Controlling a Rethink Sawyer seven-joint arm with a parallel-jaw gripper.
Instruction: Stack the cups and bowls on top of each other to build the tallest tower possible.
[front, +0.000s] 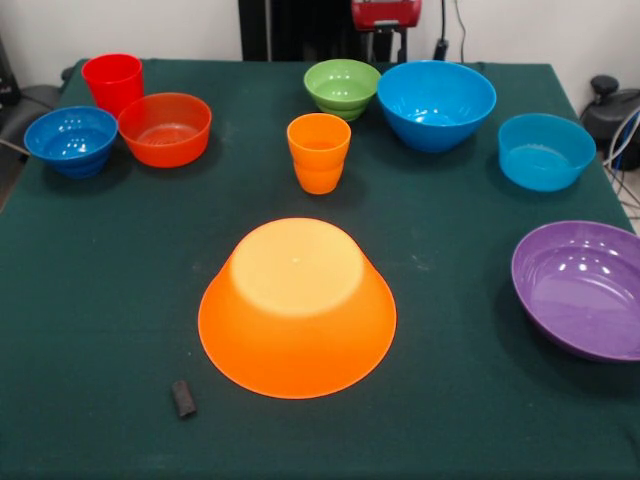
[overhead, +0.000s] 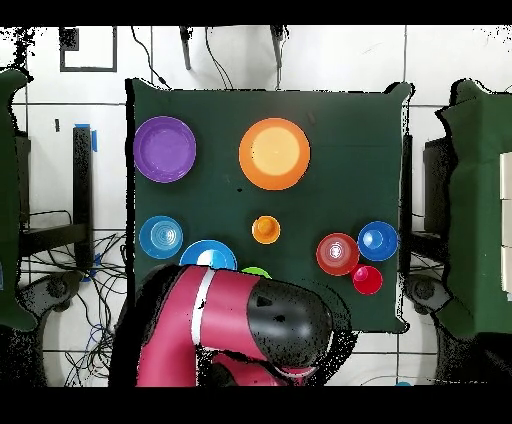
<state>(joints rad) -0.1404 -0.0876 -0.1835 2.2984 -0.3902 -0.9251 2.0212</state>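
Note:
The largest yellow-orange bowl (front: 297, 305) (overhead: 274, 153) lies upside down mid-table. The ridged orange cup (front: 318, 152) (overhead: 266, 229) stands upright behind it. The red cup (front: 112, 82) (overhead: 367, 279) stands at the far left, next to the orange-red bowl (front: 165, 128) (overhead: 337, 253) and the dark-blue bowl (front: 71, 140) (overhead: 377, 240). The green bowl (front: 342, 87), big blue bowl (front: 435, 103) (overhead: 207, 256) and light-blue bowl (front: 546, 150) (overhead: 161, 237) sit upright at the back right. One purple bowl (front: 582, 288) (overhead: 164, 149) sits at the near right. Nothing is stacked. The gripper is partly in view.
A small dark block (front: 183, 397) lies on the green cloth (front: 80, 300) near the front edge. The red and black arm (overhead: 240, 330) is drawn back over the table's robot side and partly covers the green bowl (overhead: 256, 272) in the overhead view.

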